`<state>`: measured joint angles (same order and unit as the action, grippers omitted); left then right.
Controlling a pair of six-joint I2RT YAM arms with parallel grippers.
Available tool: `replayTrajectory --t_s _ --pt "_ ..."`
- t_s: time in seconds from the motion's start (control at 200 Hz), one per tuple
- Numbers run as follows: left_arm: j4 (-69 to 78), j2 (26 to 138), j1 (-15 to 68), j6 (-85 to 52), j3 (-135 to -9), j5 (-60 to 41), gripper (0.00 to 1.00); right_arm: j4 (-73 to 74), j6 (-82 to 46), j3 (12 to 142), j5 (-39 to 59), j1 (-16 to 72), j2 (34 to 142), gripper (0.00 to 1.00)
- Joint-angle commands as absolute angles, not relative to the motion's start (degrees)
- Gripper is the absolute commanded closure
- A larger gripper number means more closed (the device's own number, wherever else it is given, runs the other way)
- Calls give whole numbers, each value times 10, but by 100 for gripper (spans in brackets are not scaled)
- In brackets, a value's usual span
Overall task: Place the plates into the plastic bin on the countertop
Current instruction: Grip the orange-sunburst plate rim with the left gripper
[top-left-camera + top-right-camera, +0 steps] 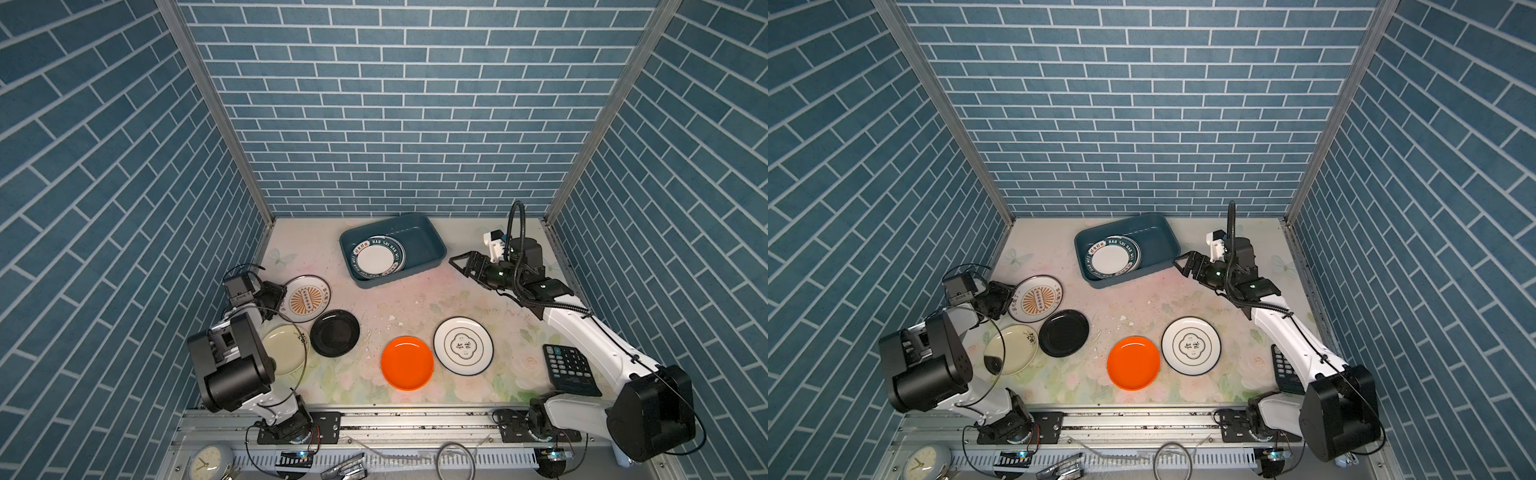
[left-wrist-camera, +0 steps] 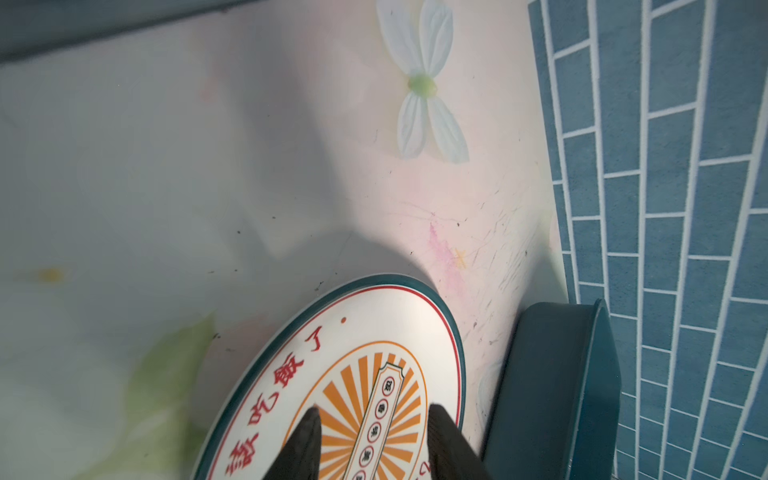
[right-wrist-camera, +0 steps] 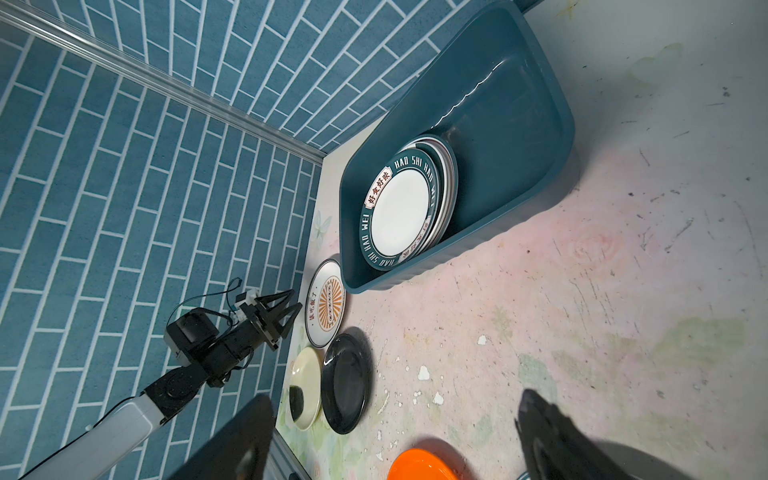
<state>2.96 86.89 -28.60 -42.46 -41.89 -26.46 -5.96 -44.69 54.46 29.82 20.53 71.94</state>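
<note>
Black plate [image 1: 335, 333] touching sunburst plate [image 1: 305, 299], calculator [image 1: 570, 370] partly under right arm [image 1: 582, 332]

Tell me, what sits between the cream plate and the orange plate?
The black plate lies between the cream plate and the orange plate, nearer the cream one. Both top views show it.

Blue brick-patterned walls are boxing in the scene: the back wall [image 1: 395, 104] is rising at 12 o'clock, the left wall [image 1: 83, 187] is slanting in at 9 o'clock and the right wall [image 1: 685, 166] at 3 o'clock. A metal post [image 1: 216, 112] is running up the corner at 11 o'clock, a second metal post [image 1: 606, 112] at 1 o'clock. Soft, even light is lying over the flowered, scuffed countertop [image 1: 415, 299]. A metal rail [image 1: 415, 419] is running along 6 o'clock, and a round clock [image 1: 206, 461] is lying at 7 o'clock.
</note>
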Motion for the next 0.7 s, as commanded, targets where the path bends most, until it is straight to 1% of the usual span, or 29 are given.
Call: replayTrajectory --t_s 0.0,0.13,0.335,0.535,0.695 --pt "-24 853 -289 -401 -418 -209 56 -36 -452 537 301 200 721 8" --pt "-56 856 -289 -386 -424 -198 56 -24 -452 539 314 196 739 8" --pt "-60 860 -292 -387 -421 -175 56 -21 -452 543 340 180 751 9" --pt "-84 884 -297 -372 -435 -174 56 -16 -455 531 341 166 745 9" --pt "-73 889 -297 -372 -424 -169 55 -16 -454 524 338 158 736 9"
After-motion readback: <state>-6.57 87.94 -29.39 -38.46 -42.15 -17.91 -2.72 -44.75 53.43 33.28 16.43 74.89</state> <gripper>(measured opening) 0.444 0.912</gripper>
